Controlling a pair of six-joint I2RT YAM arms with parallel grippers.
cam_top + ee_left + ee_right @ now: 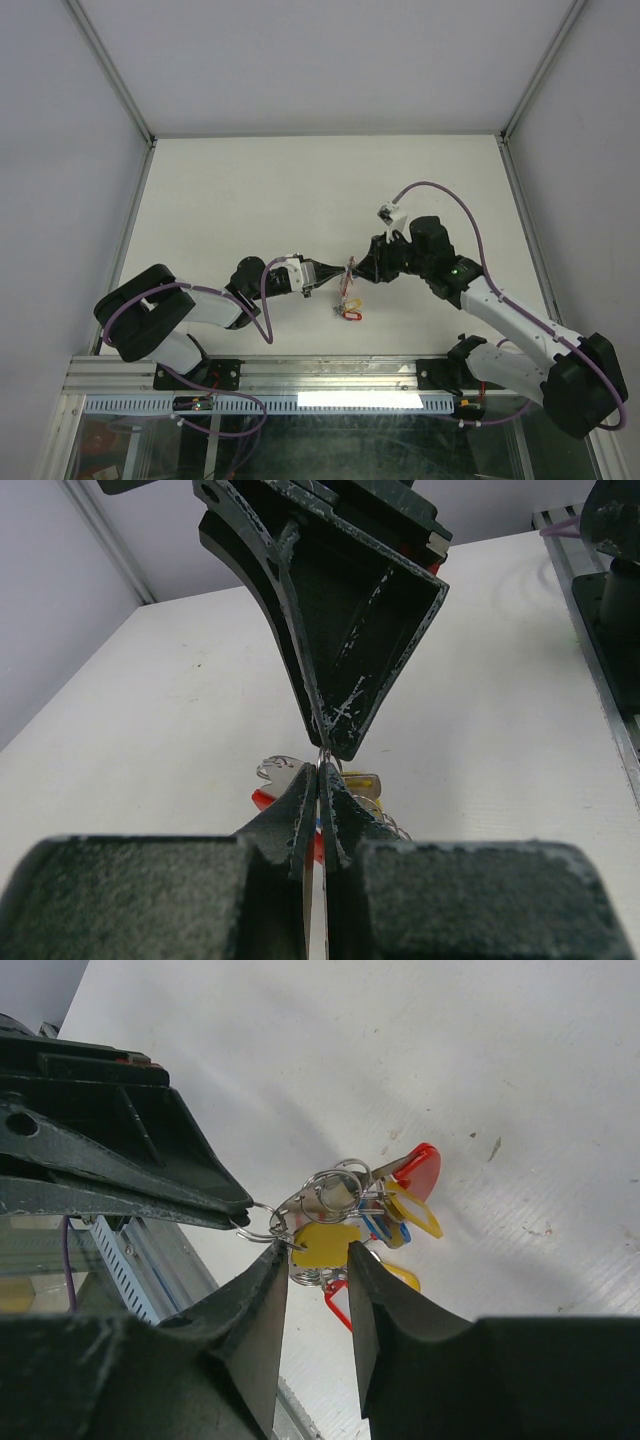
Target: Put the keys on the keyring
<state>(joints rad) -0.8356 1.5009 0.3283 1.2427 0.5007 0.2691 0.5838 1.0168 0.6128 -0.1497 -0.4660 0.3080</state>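
In the top view, the two grippers are meeting tip to tip just below the middle of the frame. The left gripper [318,776] is pressing its fingers tight together. It is pinching the keys [365,1210] by a thin silver loop [258,1222] at the left edge of the bunch.

The right gripper [316,1250] is showing a small gap between its fingers, low in its own view. A yellow tag [320,1244] is sitting in that gap. I cannot tell if the fingers are squeezing the tag or only standing around it.

The bunch is sitting in the middle of that view. A thin red curve just under it is the edge of a red key tag.

I am thinking about a few things that could go wrong:

- **Slipping:** The loop is so thin that a sideways pull may be enough to slip it out. Then the bunch would be falling onto the table [250,180].
- **Wrong key:** The tags and rings are lying in a tangle, so a tug could be dragging the wrong key along.
- **Bumping:** The two sets of fingers are almost touching. A small push could be knocking them together and shaking the loop free.
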